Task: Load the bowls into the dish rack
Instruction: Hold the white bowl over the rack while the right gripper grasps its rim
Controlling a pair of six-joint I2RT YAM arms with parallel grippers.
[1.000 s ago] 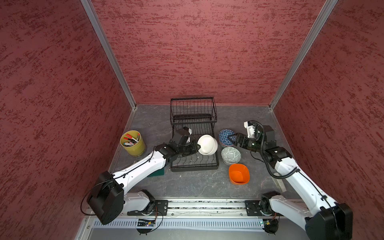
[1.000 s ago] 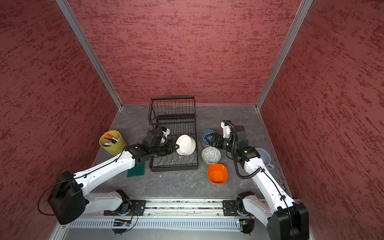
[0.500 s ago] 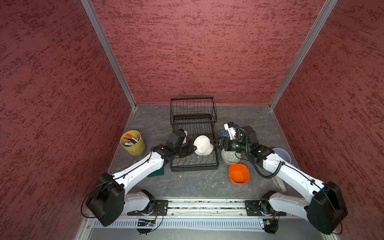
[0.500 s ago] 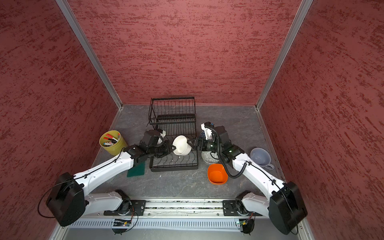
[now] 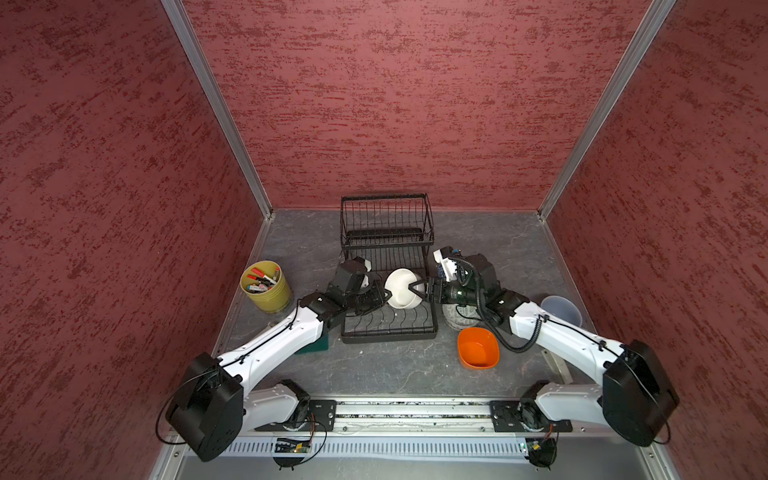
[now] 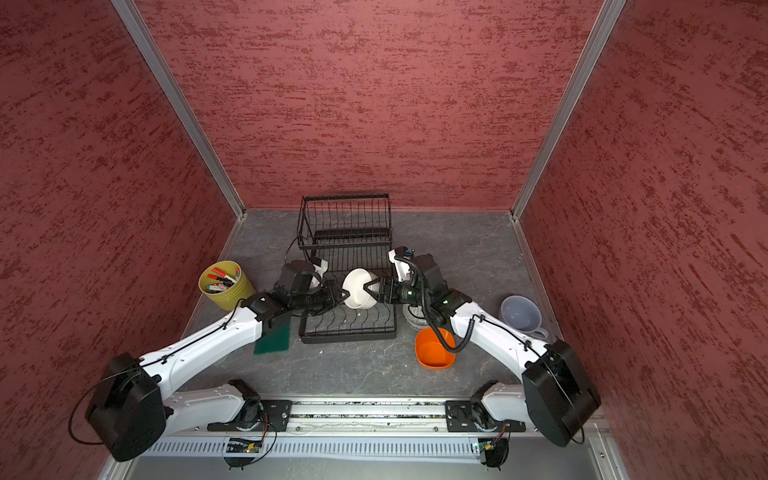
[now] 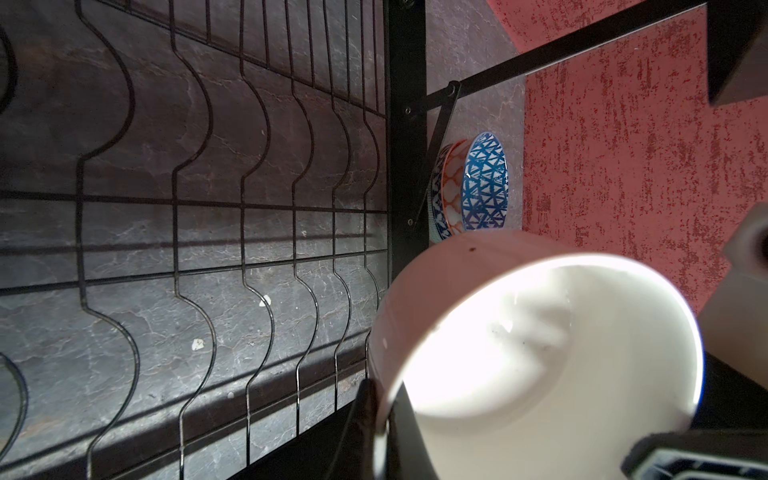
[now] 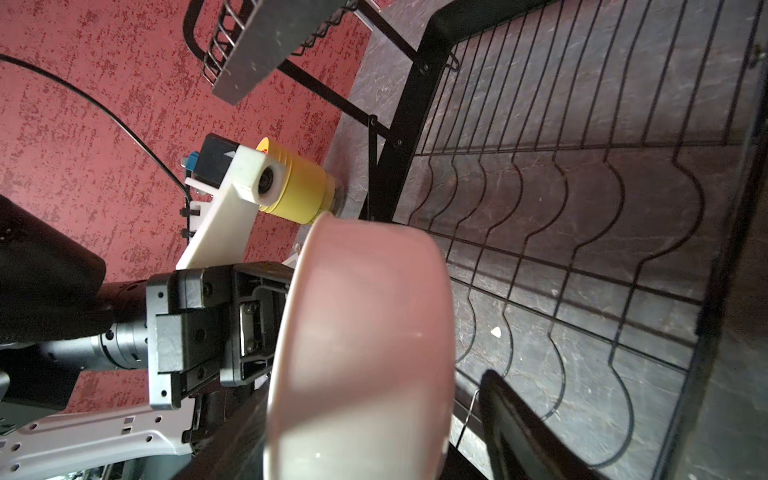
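Note:
A plain white bowl [image 5: 401,289] [image 6: 358,289] hangs on edge over the lower tray of the black wire dish rack [image 5: 386,334] [image 6: 347,336]. My left gripper [image 5: 388,293] [image 7: 380,415] is shut on its rim, one finger inside and one outside. From the opposite side my right gripper [image 5: 415,289] [image 8: 365,415] straddles the same white bowl [image 8: 361,332]; it is open, with a gap between one finger [image 8: 511,415] and the bowl's wall. An orange bowl [image 5: 478,347] and a grey-green patterned bowl [image 5: 453,320] sit right of the rack. A blue lattice bowl [image 7: 484,183] lies nested in an orange lattice one [image 7: 451,187].
A yellow-green pot of pens [image 5: 266,286] stands left of the rack, and a green sponge [image 6: 272,338] lies under my left forearm. A pale blue-grey cup [image 5: 559,309] sits by the right wall. The rack's raised basket [image 5: 386,220] stands at the back.
My right arm has swung left from beside the blue bowl to the white bowl, and its jaws have narrowed around it. The left gripper has drawn the bowl slightly left over the tray.

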